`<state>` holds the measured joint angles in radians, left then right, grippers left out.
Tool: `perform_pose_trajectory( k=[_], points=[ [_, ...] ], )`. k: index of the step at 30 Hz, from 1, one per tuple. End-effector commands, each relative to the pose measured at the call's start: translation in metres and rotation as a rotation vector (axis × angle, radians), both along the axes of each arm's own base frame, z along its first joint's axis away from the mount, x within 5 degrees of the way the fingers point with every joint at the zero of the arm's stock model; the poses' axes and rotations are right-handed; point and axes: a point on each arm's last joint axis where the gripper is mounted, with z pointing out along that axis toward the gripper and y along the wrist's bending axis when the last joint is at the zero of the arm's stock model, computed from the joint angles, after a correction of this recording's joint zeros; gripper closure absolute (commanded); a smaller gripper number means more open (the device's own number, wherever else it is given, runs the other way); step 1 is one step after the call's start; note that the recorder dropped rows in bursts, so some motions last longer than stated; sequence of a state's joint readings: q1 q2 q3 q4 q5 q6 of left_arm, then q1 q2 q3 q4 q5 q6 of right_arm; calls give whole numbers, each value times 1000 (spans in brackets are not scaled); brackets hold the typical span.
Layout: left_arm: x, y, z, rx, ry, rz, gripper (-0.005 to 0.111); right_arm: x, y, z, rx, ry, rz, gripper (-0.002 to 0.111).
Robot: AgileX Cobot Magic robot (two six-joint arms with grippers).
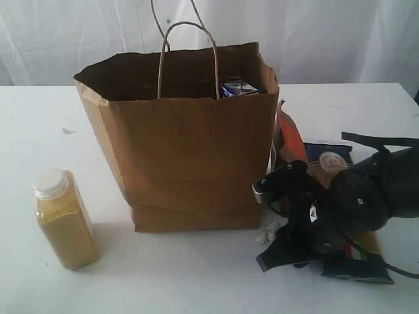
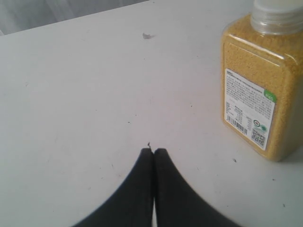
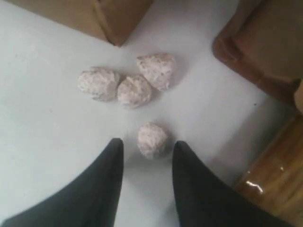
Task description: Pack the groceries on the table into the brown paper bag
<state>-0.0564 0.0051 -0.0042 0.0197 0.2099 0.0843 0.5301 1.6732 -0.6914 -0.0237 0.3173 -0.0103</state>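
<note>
The brown paper bag (image 1: 190,150) stands upright in the middle of the table (image 1: 196,275), with a blue-white carton (image 1: 239,87) showing inside its rim. The yellow-grain bottle (image 1: 63,219) with a white cap stands left of the bag. It also shows in the left wrist view as the bottle (image 2: 262,85), off to one side of my left gripper (image 2: 154,151), which is shut and empty above bare table. My right gripper (image 3: 146,146) is open and low, with a small whitish lump (image 3: 152,140) between its fingertips, untouched. The right arm (image 1: 340,203) hides most of a flat dark pack (image 1: 360,269).
Three more whitish lumps (image 3: 134,91) lie by the bag's bottom corner (image 3: 118,19). A brown pouch with orange (image 1: 288,140) leans on the bag's right side, and a dark package (image 1: 330,159) lies behind the arm. A brown item (image 3: 265,42) sits close to the right gripper.
</note>
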Motion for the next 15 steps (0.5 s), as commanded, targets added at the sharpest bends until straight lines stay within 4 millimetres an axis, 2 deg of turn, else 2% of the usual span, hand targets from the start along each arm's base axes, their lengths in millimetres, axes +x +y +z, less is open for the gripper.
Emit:
perform_pose_trajectory(
  k=[1,8,10,15],
  points=[
    [0,0,-1,-11,-1,4,107,3,1,-3,-4,-6,9,74],
    [0,0,-1,-11,-1,4,107,6,-1,-6,-6,-1,1,76],
    [0,0,-1,-11,-1,4,107,6,-1,-6,-8,2,1,82],
    [0,0,-1,-11,-1,4,107,5,-1,-6,-10,5,1,108]
  ],
)
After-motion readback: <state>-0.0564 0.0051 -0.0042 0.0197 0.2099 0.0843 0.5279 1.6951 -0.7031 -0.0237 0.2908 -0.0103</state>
